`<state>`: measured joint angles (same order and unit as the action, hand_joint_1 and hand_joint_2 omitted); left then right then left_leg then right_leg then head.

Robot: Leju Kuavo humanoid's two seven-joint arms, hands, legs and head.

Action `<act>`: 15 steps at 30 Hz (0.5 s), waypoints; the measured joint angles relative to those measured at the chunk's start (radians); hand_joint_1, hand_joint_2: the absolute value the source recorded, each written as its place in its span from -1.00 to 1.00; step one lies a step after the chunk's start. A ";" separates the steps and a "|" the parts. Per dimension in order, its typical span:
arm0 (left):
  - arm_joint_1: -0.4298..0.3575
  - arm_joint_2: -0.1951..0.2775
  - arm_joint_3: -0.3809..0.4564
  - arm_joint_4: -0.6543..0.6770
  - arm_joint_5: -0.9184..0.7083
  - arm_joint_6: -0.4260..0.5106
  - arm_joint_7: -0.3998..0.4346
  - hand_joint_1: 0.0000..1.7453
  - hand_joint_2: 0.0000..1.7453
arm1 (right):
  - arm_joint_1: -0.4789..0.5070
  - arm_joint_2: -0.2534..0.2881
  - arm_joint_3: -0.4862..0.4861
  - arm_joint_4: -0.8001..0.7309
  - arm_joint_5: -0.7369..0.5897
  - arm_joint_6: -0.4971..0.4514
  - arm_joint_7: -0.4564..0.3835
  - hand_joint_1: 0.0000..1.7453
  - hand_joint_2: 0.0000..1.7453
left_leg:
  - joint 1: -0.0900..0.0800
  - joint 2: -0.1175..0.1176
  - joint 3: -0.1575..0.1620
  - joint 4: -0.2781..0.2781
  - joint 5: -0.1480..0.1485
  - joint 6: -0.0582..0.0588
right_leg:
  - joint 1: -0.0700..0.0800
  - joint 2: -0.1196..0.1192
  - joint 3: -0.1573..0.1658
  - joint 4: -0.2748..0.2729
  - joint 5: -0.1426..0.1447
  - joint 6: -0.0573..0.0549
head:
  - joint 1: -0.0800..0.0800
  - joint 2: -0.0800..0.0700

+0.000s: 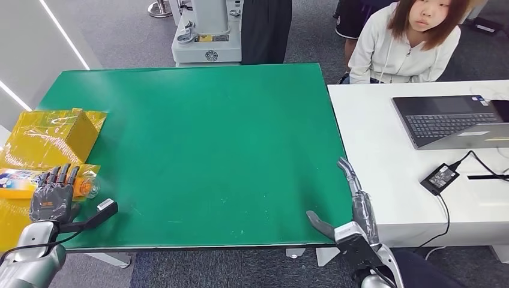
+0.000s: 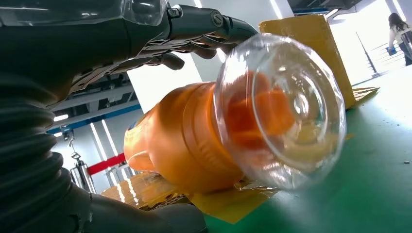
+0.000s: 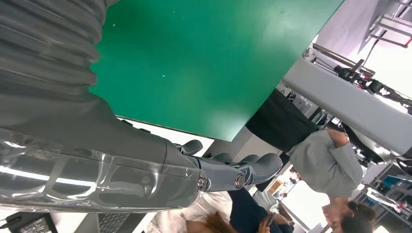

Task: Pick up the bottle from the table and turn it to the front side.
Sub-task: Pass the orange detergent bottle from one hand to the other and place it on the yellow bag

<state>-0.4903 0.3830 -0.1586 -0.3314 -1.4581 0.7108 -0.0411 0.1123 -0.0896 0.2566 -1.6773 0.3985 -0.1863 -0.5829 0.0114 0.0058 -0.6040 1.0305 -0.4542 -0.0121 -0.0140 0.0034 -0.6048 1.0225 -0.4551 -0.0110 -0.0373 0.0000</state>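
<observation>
Far left of the green table [image 1: 198,138]: yellow box [image 1: 57,135] standing on crinkled yellow plastic sheet [image 1: 12,219]; nearer the robot than the box, the bottle [image 1: 24,182] lies on its side on that sheet, orange w/ a colourful label, its clear-domed cap end pointing toward table centre. Left hand [image 1: 53,195] sits right over the cap end, dark fingers [image 1: 60,175] reaching over the bottle from above; thumb [image 1: 99,211] sticks out low to the side, on the green. Left wrist view: bottle [image 2: 194,141] close up, clear dome toward the camera, fingers [image 2: 204,24] arching over the top, thumb [image 2: 145,218] beneath; hand open around the bottle, with a gap between fingers and bottle.

Mid table: bare green.

Right: right hand [image 1: 351,210] at the table's near right corner, fingers straight and apart, thumb out, holding nothing; same in right wrist view [image 3: 218,167]. Beyond it a white desk [image 1: 384,168] w/ laptop [image 1: 450,120] and black power adapter [image 1: 440,177]; a person [image 1: 408,42] in a light hoodie sits behind the desk.
</observation>
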 joint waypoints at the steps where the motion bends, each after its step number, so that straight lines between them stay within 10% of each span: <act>1: 0.002 -0.004 0.005 -0.004 0.008 0.000 -0.005 -1.00 1.00 | -0.004 0.000 0.000 0.003 -0.001 0.002 0.001 -1.00 1.00 | 0.000 0.000 0.000 0.000 0.000 0.000 | 0.000 0.000 0.000 0.000 0.000 0.000 | 0.000 0.000; 7: 0.049 -0.071 0.087 -0.080 0.077 0.000 -0.097 -1.00 1.00 | -0.022 0.000 0.004 0.021 -0.011 0.006 0.005 -1.00 1.00 | -0.001 -0.003 0.001 0.000 0.000 0.000 | -0.001 -0.004 0.002 -0.001 0.000 0.000 | 0.000 0.000; 15: 0.126 -0.348 0.408 -0.191 0.333 -0.001 -0.559 -1.00 1.00 | -0.006 0.000 0.007 0.033 -0.017 0.012 0.006 -1.00 1.00 | -0.003 -0.009 0.000 0.001 -0.001 0.002 | -0.003 -0.009 0.005 -0.003 -0.002 0.004 | 0.000 0.000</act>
<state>-0.3648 0.0352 0.2491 -0.5224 -1.1246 0.7098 -0.6003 0.1061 -0.0894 0.2637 -1.6442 0.3818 -0.1748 -0.5772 0.0087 -0.0028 -0.6036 1.0316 -0.4548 -0.0105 -0.0169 -0.0057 -0.6000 1.0199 -0.4567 -0.0074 -0.0371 0.0000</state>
